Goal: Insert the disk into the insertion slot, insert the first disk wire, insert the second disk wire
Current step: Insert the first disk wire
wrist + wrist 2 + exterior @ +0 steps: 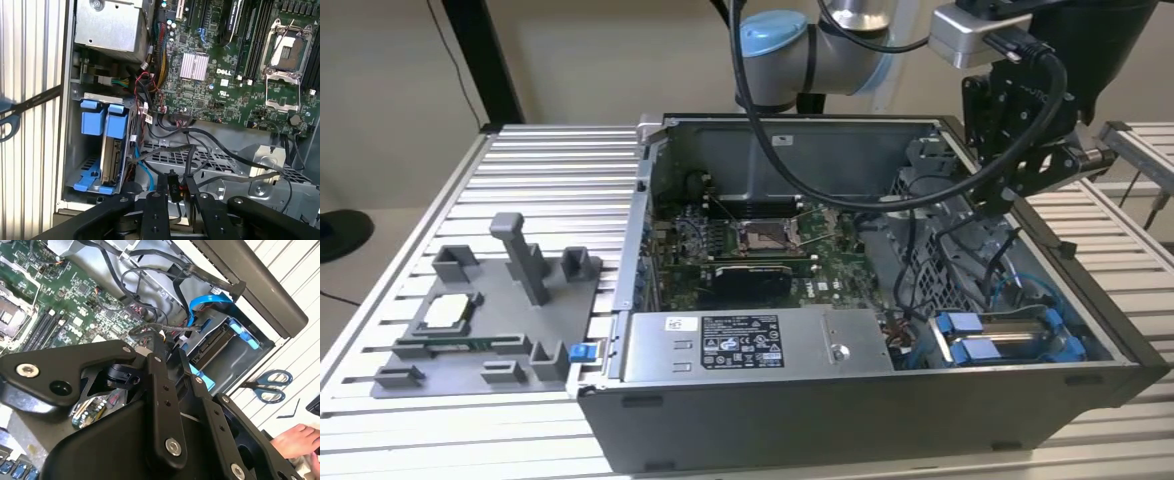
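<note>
Exterior view: open computer case point(854, 400) on the slatted tabletop point(547, 170). The disk point(1007, 335) sits low in the corner at the exterior view's right, half masked by blue clips. The hand point(994, 195) hangs above it among cables.
Second wrist view: scissors point(270, 385) outside the case, and a person's fingers point(295, 437) cut off at the edge.
First wrist view: disk edge-on in the insertion slot point(75, 145) — hand at a black wire plug point(171, 187).

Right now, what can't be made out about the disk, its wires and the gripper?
1. The disk stands edge-on in the insertion slot in the first wrist view. Cables crowd against it, so whether any wire is plugged in cannot be told.
2. The gripper is cut off by the picture's edge in both wrist views. Whether it has hold of the black connector is unclear.
3. A hand is cut off at the second wrist view's edge.
</note>
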### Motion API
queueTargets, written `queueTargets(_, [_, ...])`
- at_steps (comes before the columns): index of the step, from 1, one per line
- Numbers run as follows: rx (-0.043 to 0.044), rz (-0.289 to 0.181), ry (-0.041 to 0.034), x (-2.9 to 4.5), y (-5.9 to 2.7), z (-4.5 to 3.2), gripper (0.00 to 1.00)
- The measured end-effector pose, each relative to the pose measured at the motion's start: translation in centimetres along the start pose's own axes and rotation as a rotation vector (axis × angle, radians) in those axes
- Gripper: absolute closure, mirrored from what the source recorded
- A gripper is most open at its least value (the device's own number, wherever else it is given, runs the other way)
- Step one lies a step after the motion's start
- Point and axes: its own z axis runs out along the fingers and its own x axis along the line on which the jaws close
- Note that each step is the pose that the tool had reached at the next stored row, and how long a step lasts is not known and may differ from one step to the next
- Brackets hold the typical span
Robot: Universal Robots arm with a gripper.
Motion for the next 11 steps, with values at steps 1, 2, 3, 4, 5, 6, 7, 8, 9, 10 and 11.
queueTargets(1, [0.0000,0.000,0.0002,0.00,0.00,0.00,0.00])
queueTargets(2, [0.0000,0.000,0.0003,0.00,0.00,0.01,0.00])
queueTargets(3, [0.0001,0.000,0.0004,0.00,0.00,0.05,0.00])
queueTargets(4, [0.0002,0.000,0.0004,0.00,0.01,0.09,0.00])
queueTargets(5, [0.0002,0.000,0.0004,0.00,0.02,0.13,0.00])
queueTargets(6, [0.0003,0.000,0.0003,0.01,0.02,0.18,0.00])
queueTargets(7, [0.0002,0.000,0.0004,0.01,0.03,0.19,0.00])
queueTargets(8, [0.0002,0.000,0.0005,0.01,0.03,0.20,0.00])
queueTargets(9, [0.0002,0.000,0.0006,0.01,0.03,0.20,0.00])
queueTargets(10, [0.0002,0.000,0.0004,0.01,0.03,0.20,0.00])
queueTargets(11, [0.0002,0.000,0.0002,0.01,0.03,0.21,0.00])
